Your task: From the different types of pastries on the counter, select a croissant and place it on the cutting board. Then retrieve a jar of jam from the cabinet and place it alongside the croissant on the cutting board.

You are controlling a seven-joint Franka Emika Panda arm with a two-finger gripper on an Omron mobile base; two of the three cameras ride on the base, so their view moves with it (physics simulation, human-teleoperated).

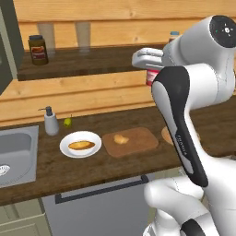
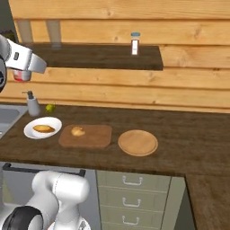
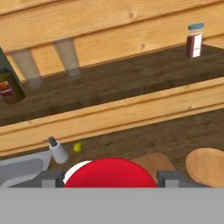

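The croissant [image 1: 120, 138] [image 2: 78, 131] lies on the left part of the wooden cutting board [image 1: 140, 144] [image 2: 98, 140]. My gripper [image 1: 149, 73] [image 2: 19, 74] [image 3: 111, 179] hangs high above the counter, in front of the open cabinet shelf, and is shut on a jar of jam [image 1: 149, 78] [image 2: 19, 77]. In the hand view the jar's red lid [image 3: 110, 173] sits between the dark fingertips [image 3: 51, 179] and hides part of the cutting board [image 3: 154, 161] below. My own arm hides most of the jar in the left base view.
A white plate [image 1: 67, 139] [image 2: 53, 122] with another pastry [image 1: 81, 145] sits left of the board, a round wooden board [image 2: 138, 142] to its right. Behind are a soap dispenser [image 1: 50, 122], and a lime [image 1: 67, 122]; the sink [image 1: 20, 152] is to the left. The shelf holds a dark jar [image 1: 38, 50] and a small bottle [image 2: 134, 43].
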